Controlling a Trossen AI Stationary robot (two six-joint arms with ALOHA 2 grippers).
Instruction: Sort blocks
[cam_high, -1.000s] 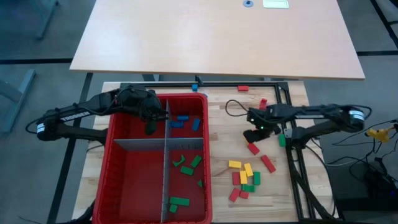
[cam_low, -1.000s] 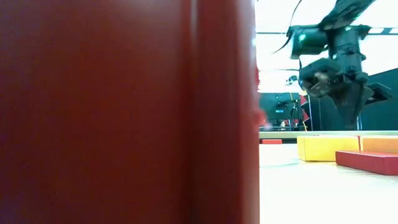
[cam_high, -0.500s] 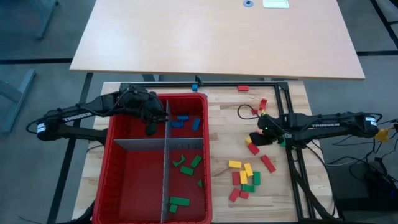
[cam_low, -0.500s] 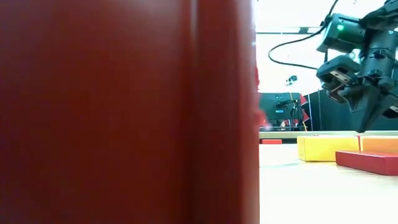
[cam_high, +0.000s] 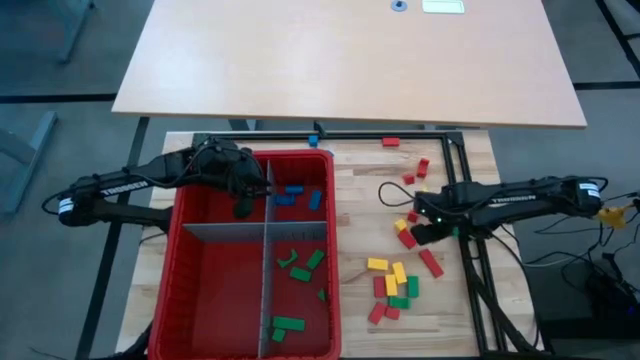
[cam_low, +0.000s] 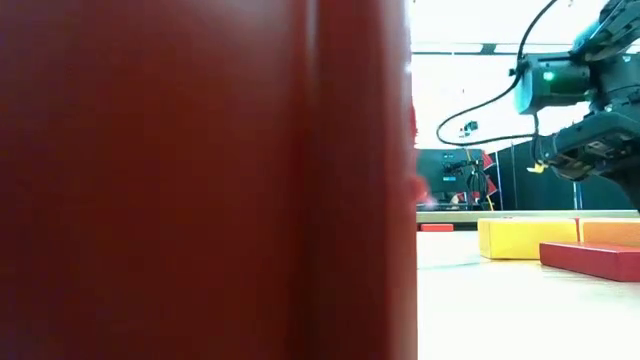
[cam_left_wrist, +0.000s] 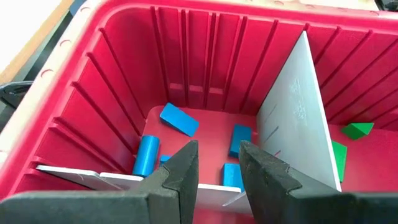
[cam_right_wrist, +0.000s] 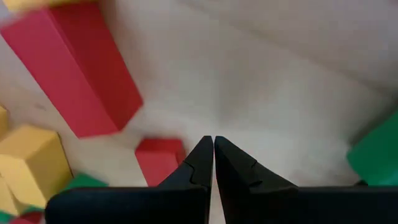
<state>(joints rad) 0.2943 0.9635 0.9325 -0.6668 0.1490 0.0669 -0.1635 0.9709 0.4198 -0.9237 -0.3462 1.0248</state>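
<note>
- Since a second ago, right gripper (cam_high: 420, 234) has come down low over the loose blocks (cam_high: 393, 282) near the table's (cam_high: 360, 240) right edge, fingers pressed together, holding nothing.
- Red bin (cam_high: 190, 290) fills the left side.
- Left gripper (cam_high: 243, 205), slightly parted, hangs over its far compartments.

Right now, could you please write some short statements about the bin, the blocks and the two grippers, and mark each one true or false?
1. The blue blocks lie inside the red bin. True.
2. The right gripper holds a yellow block. False: its fingers are shut on nothing, low over the wooden table.
3. The left gripper is over the bin. True.
4. The green blocks share the blue blocks' compartment. False: a grey divider separates them.
5. No blocks remain on the table. False: several do.
</note>
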